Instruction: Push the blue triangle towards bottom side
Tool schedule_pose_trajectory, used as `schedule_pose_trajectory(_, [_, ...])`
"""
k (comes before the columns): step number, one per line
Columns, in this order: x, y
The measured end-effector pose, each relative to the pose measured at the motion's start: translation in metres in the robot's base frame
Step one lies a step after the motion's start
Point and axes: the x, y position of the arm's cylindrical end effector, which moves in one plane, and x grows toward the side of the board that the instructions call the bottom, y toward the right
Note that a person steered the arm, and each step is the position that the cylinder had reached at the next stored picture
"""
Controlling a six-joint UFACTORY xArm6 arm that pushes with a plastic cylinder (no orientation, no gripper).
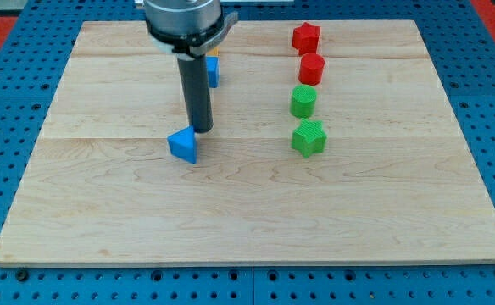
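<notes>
The blue triangle [183,145] lies on the wooden board [247,212], left of centre. My tip [201,130] stands just above and to the right of it, touching or almost touching its upper right corner. The dark rod rises from there to the arm's grey mount at the view's top. A second blue block [213,72] sits behind the rod, partly hidden, with a sliver of an orange block [214,52] above it.
On the view's right stand a red star [306,37], a red block [312,69], a green block [303,101] and a green star [308,138], in a column. The board lies on a blue pegboard table [27,34].
</notes>
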Motion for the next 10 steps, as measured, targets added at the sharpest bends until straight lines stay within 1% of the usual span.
schedule_pose_trajectory(1, [0.017, -0.020])
schedule_pose_trajectory(2, [0.018, -0.066])
schedule_pose_trajectory(3, [0.018, -0.089])
schedule_pose_trajectory(7, [0.019, -0.069])
schedule_pose_trajectory(8, [0.026, -0.058])
schedule_pose_trajectory(9, [0.056, -0.058])
schedule_pose_trajectory(10, [0.080, -0.043])
